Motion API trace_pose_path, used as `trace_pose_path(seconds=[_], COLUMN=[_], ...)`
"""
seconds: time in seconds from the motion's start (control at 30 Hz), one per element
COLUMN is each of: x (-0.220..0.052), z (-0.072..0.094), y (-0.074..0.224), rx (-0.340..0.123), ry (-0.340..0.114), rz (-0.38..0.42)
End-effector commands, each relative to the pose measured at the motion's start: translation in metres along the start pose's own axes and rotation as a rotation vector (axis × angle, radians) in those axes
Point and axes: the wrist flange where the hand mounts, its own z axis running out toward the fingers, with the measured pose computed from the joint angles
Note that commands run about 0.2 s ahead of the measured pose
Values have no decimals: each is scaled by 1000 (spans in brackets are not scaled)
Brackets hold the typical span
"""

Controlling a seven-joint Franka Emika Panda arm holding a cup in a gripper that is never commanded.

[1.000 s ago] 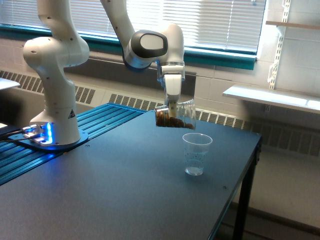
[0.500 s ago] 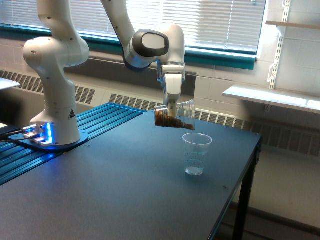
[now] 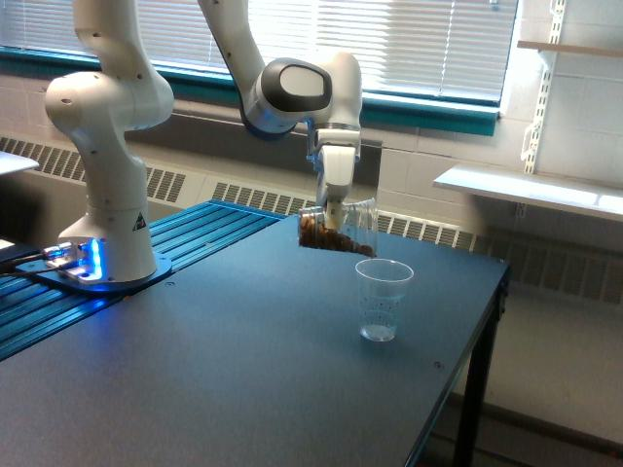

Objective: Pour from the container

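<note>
White robot gripper clamped on a small clear thin-walled plastic cup, tipped way over on its side in mid-air, mouth toward the exterior view's right; brown stuff piled inside, maybe beans or nuts, too small to call; hanging just above and to the exterior view's left of a second clear plastic cup, upright on the dark blue-grey table.
</note>
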Motion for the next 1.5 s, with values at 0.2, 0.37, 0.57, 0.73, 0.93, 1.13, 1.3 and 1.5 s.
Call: trace_pose_path(seconds=[0.2, 0.37, 0.57, 0.73, 0.93, 1.13, 1.3, 1.5], x=[2, 1, 2, 2, 2, 3, 5, 6], z=[-6, -5, -4, -3, -4, -5, -6, -6], y=[-15, -16, -16, -18, -20, -24, -27, -28], rx=[-17, -28, -42, -43, -45, -52, -58, -75], ry=[15, 12, 10, 9, 8, 8, 9, 5], rz=[-47, -55, -57, -60, -65, -75, -82, -93])
